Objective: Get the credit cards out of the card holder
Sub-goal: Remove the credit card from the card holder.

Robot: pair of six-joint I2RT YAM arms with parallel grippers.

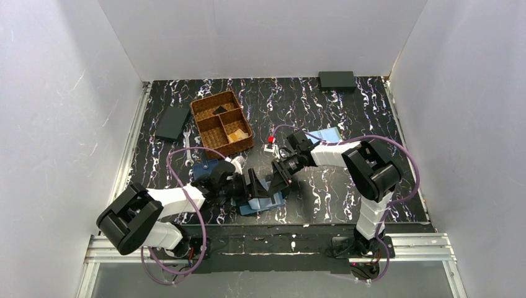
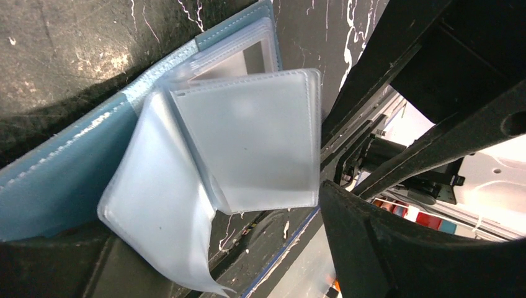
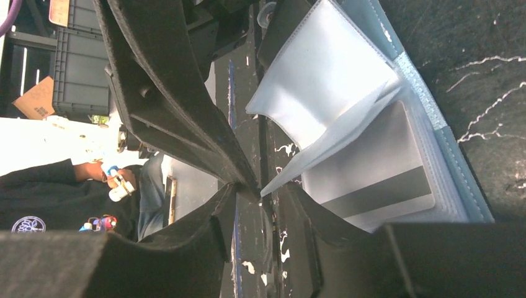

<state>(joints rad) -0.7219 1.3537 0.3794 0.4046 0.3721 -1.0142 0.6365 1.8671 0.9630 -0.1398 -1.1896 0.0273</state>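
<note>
The steel-blue card holder [image 1: 265, 202] lies open near the table's front edge, its clear sleeves fanned up. In the left wrist view its cover [image 2: 56, 180] is at the left, and a frosted sleeve holds a whitish credit card [image 2: 248, 136]. In the right wrist view another credit card [image 3: 372, 180], with a dark stripe, sits in a sleeve of the card holder [image 3: 462, 155]. My left gripper [image 1: 251, 185] is open, its jaws astride the sleeves [image 2: 211, 236]. My right gripper [image 1: 277, 177] is open, and a raised sleeve's corner lies between its fingertips [image 3: 257, 205].
A wicker basket [image 1: 221, 122] with compartments stands behind on the left. A black wallet [image 1: 172, 123] and a wrench [image 1: 188, 149] lie beside it. A navy wallet [image 1: 203, 171] lies under the left arm. A paler blue holder [image 1: 325, 135] and a black box [image 1: 337, 80] are at the back right.
</note>
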